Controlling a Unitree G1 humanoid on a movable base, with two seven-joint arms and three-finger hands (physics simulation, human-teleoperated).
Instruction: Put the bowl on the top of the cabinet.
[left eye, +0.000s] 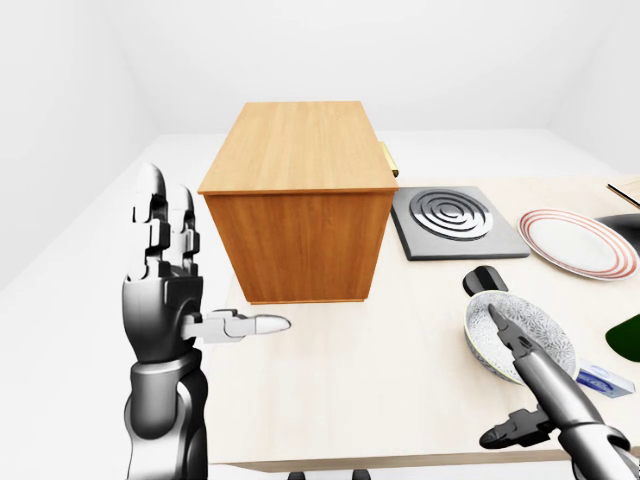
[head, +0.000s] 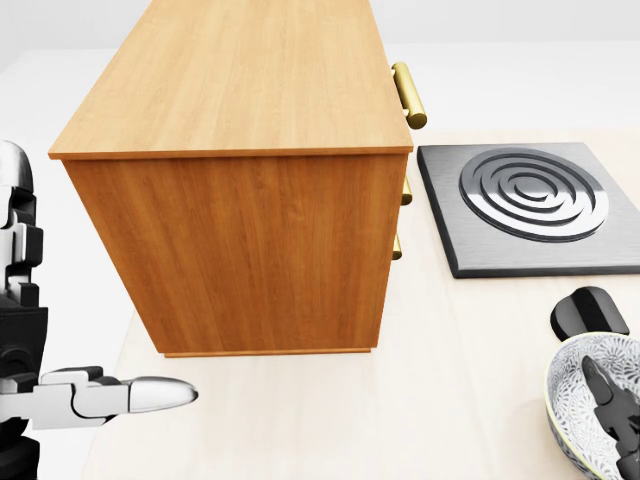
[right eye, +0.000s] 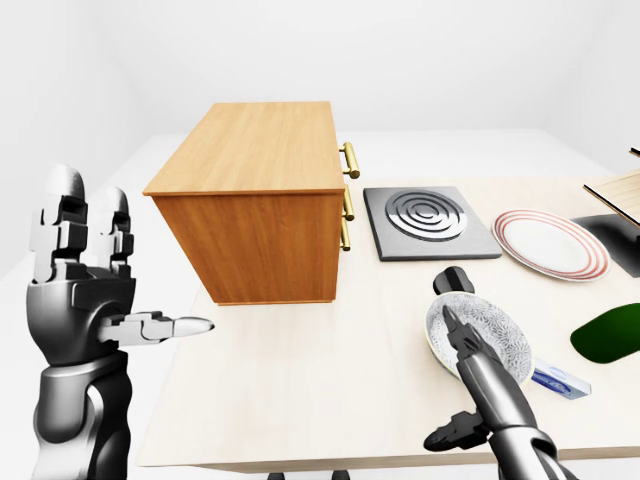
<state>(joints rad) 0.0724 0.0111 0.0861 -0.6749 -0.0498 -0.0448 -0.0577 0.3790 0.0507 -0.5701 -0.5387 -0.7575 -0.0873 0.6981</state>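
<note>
The right hand (right eye: 470, 362) reaches into the bowl (left eye: 520, 335), fingers open; next it must grip the rim and lift to the cabinet (left eye: 298, 150).
</note>
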